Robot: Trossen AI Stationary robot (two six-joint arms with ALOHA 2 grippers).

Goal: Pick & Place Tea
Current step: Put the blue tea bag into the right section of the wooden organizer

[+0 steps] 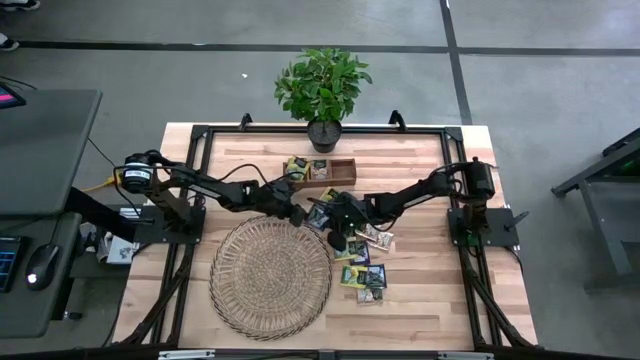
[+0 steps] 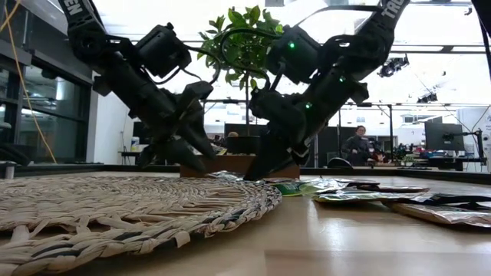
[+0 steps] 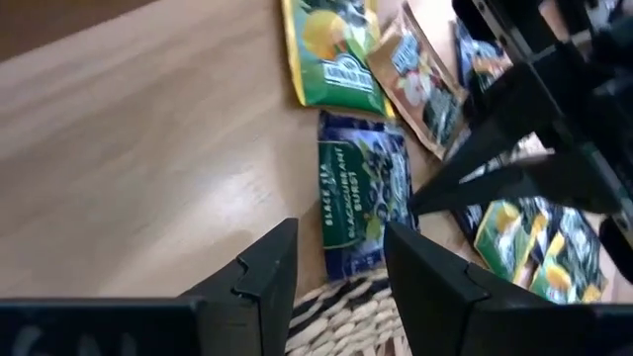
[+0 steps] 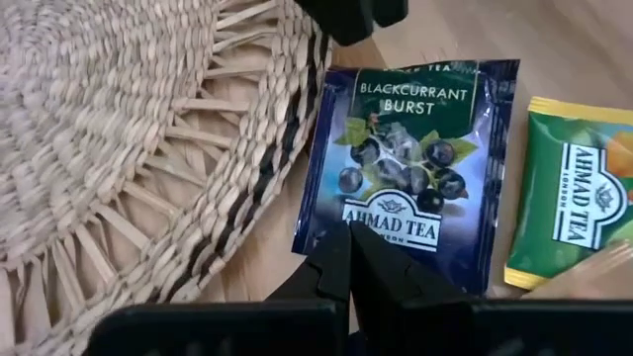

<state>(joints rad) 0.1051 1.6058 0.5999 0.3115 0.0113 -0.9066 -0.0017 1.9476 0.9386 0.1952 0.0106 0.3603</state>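
Several small tea sachets point(image 1: 362, 262), green, navy and pale, lie flat on the wooden table right of the round wicker mat point(image 1: 270, 275). A navy "Blackcurrant Burst" sachet point(image 4: 406, 158) rests with one side against the mat's rim point(image 4: 287, 148). My left gripper point(image 3: 336, 237) is open and hovers over this navy sachet point(image 3: 361, 198), one finger on each side of it, touching nothing. My right gripper point(image 4: 351, 237) is shut, with its tips at the sachet's edge. In the high view the two grippers point(image 1: 297, 213) point(image 1: 330, 228) meet at the mat's far right rim. My right gripper touches the navy sachet with its shut fingertips point(image 3: 420, 203) at the middle of one edge point(image 4: 415, 252), below the brand print. The fingers slant down from the table's right. The sachet lies flat on the table. Whether the edge sits between the fingers, I cannot tell.
A small brown wooden tray point(image 1: 325, 170) holding a few sachets stands behind the grippers, and a potted plant point(image 1: 322, 90) stands at the far edge. Green sachets point(image 3: 336, 59) lie close to the navy one. Bare tabletop shows in front of the mat and at the right.
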